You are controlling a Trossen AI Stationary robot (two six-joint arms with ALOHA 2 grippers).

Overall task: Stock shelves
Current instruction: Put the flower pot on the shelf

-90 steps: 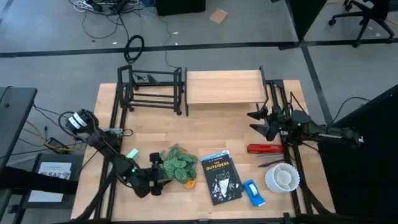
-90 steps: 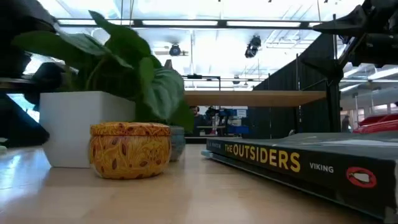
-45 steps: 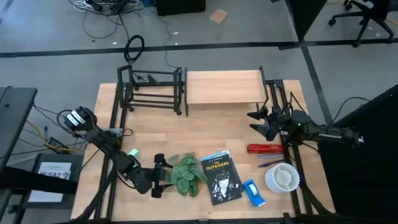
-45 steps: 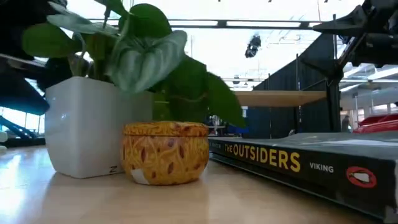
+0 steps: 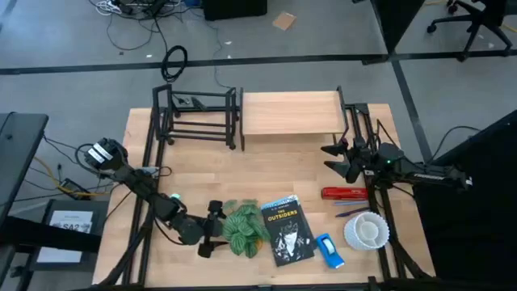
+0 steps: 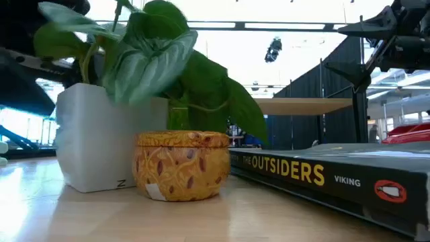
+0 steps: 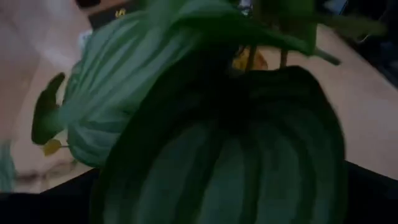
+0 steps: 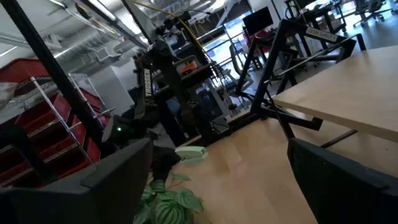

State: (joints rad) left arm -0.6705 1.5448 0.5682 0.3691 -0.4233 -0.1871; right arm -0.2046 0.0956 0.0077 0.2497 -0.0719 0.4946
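Just ahead of the left gripper (image 5: 212, 232), open just beside the white square pot of the leafy green plant (image 5: 242, 229), stands a yellow patterned tin (image 6: 181, 165), so lift upright before carrying toward the wooden plank shelf (image 5: 291, 113) far beyond; the right gripper (image 5: 333, 158) waits spread.

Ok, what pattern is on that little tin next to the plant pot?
The tin is golden yellow with reddish leaf or grain-like markings, clearest in the low view.
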